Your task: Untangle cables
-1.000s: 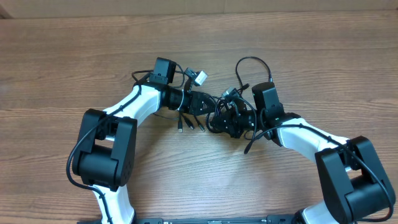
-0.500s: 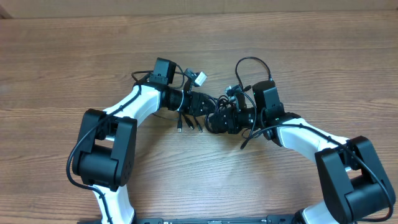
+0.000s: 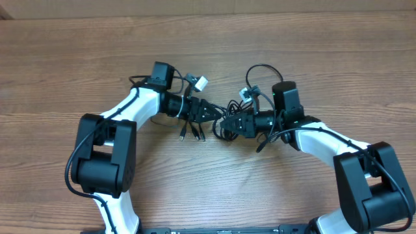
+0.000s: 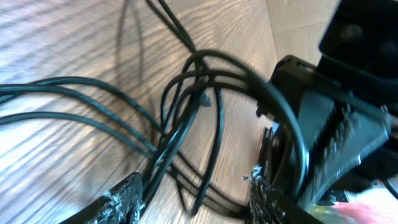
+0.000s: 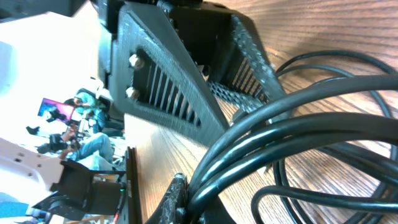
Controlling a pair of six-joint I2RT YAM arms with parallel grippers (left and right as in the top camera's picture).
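The cables (image 3: 224,125) are thin black cords tangled on the wood table between my two grippers. Three silver-tipped plug ends (image 3: 184,134) trail toward the front left. My left gripper (image 3: 211,112) points right into the tangle. In the left wrist view its jaws (image 4: 194,200) stand apart, and several strands (image 4: 186,112) run loosely between them without being pinched. My right gripper (image 3: 233,122) points left and is shut on a bunch of strands (image 5: 280,130); one fingertip (image 5: 177,193) presses against them. The two grippers almost touch.
The right gripper's black body (image 4: 329,137) fills the right side of the left wrist view, and the left gripper's ribbed finger (image 5: 180,81) looms close in the right wrist view. The arms' own wires end in white connectors (image 3: 200,82) above the tangle. Bare wood table (image 3: 208,39) lies all around.
My left gripper's jaws have opened and let the strands go, and the left arm has shifted a little to the left. My right gripper has lifted a little, still gripping the bunch.
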